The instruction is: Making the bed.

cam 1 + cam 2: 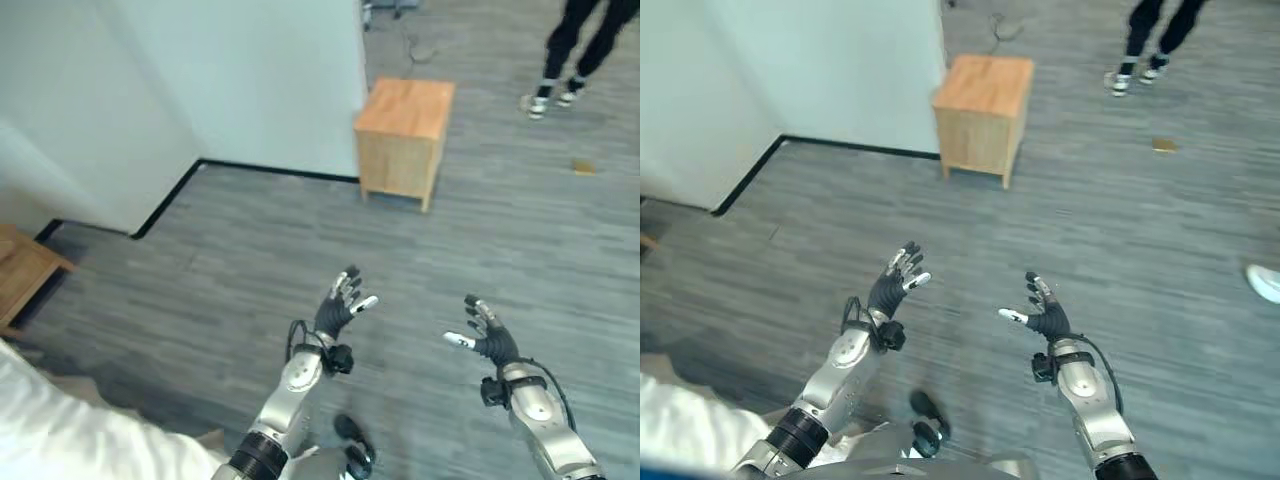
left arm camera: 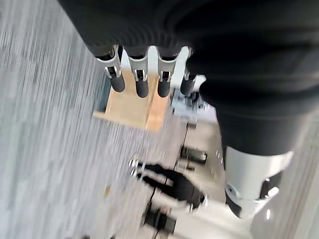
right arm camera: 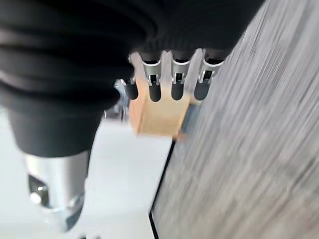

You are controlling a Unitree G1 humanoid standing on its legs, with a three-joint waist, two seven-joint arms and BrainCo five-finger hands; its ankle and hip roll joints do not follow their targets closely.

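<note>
Right now both hands are hovering over grey floor, well short of the cabinet (image 1: 405, 140) ahead. The left hand (image 1: 335, 312) and right hand (image 1: 487, 335) are holding nothing, their fingers straight and spread apart. White bedding (image 1: 60, 430) is lying well to the left of the cabinet, at the robot's near left, beside the left arm. It is probably soft, light and floppy, so pinching it at an edge or corner with both hands looks wisest. A person (image 1: 570, 50) is standing off to the cabinet's right.
</note>
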